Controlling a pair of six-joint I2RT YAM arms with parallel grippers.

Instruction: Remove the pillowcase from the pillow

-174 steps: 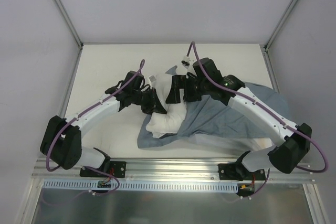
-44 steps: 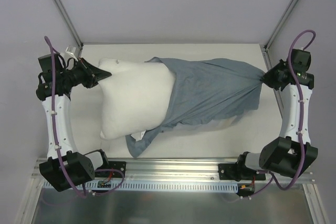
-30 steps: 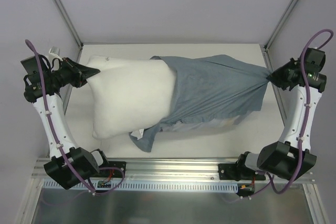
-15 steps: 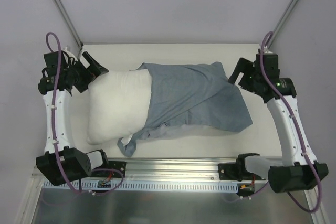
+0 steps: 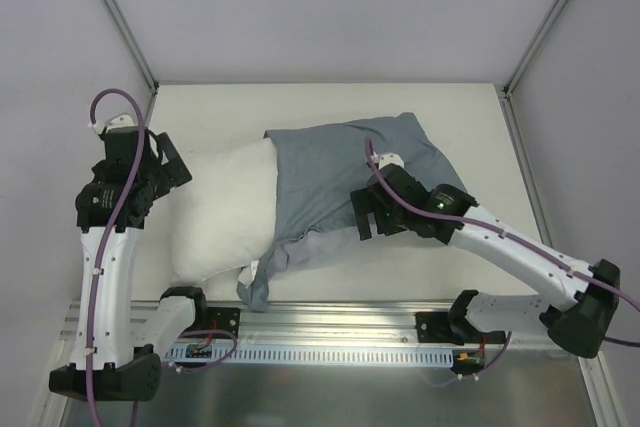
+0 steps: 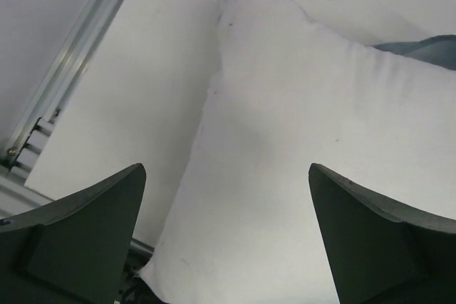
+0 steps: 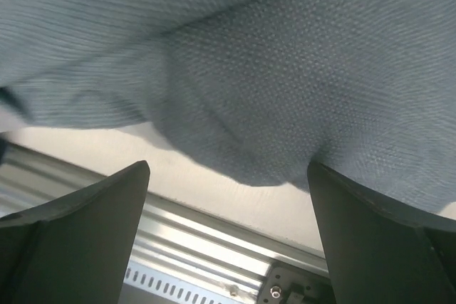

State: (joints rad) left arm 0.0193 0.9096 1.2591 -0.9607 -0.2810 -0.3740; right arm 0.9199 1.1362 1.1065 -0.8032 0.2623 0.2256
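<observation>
The white pillow (image 5: 215, 212) lies on the table with its left half bare. The slate-blue pillowcase (image 5: 340, 172) covers its right half, and a loose flap hangs toward the near edge. My left gripper (image 5: 172, 165) hovers open at the pillow's far-left corner, holding nothing. The left wrist view shows the bare pillow (image 6: 306, 140) between its spread fingers (image 6: 85, 247) and a sliver of pillowcase (image 6: 427, 44). My right gripper (image 5: 358, 215) is open over the case's near edge. The right wrist view shows wrinkled pillowcase (image 7: 249, 69) just beyond its wide-apart fingers (image 7: 385, 240).
The cream table (image 5: 450, 112) is bounded by metal frame posts at the back corners and an aluminium rail (image 5: 330, 322) along the near edge. That rail (image 7: 214, 247) lies on the near side of the right gripper. White walls enclose the sides.
Both grippers opened and let go of the pillow corner and the pillowcase end; the bundle dropped and slackened. The right arm swung in to the case's near edge; the left arm drew nearer.
</observation>
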